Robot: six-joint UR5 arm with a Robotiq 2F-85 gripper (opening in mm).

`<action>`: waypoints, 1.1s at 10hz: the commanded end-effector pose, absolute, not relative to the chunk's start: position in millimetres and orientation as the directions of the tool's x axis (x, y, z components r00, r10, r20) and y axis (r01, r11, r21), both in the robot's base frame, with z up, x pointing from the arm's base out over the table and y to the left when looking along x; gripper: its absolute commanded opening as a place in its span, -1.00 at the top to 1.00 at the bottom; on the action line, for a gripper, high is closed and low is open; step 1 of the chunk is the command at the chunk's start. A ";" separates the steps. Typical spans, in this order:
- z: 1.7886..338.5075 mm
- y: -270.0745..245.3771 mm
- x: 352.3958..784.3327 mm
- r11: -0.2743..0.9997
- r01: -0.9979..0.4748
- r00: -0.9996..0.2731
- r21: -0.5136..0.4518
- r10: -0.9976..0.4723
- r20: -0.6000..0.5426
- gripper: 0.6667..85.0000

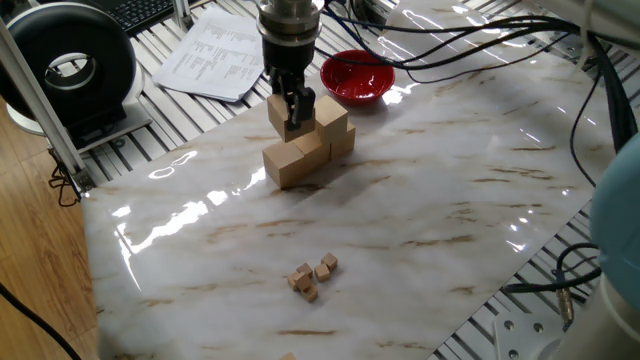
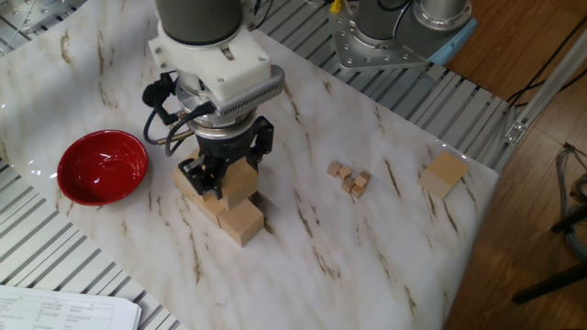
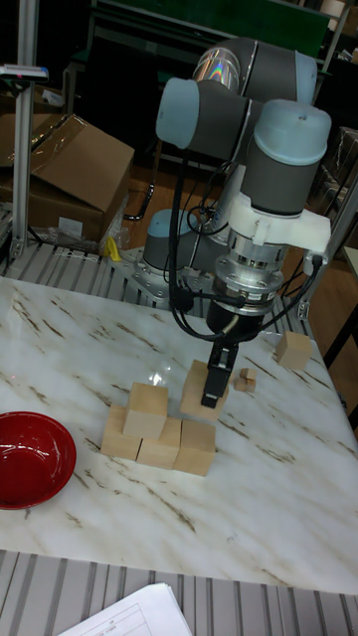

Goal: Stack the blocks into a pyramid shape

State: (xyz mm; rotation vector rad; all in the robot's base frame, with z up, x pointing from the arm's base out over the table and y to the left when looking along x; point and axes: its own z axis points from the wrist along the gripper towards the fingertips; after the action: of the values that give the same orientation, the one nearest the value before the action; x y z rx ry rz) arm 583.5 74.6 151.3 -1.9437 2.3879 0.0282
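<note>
Marble-patterned counter is being lit glossily beside slatted metal framing; a block is being pinched by the end effector.

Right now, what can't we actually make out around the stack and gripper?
- Stack block count: the wrist hides the rear blocks in the other fixed view.
- Tiny cubes: too small to count in one fixed view.
</note>
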 end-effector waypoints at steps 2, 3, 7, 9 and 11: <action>145.7 66.8 589.7 0.085 -0.996 -0.083 -0.020 -0.995 -0.056 0.99; 142.9 66.6 589.3 0.083 -0.996 -0.082 -0.014 -0.994 -0.066 0.99; 137.9 64.5 588.8 0.091 -0.996 -0.091 0.001 -0.994 -0.068 0.99; 135.0 61.4 586.4 0.075 -0.997 -0.076 0.012 -0.995 -0.070 0.99; 133.1 60.1 585.3 0.073 -0.997 -0.074 0.017 -0.994 -0.076 0.99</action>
State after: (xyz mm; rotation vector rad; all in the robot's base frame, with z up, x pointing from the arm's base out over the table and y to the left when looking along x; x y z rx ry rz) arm 586.1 60.2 134.7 -2.1065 2.2791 0.0725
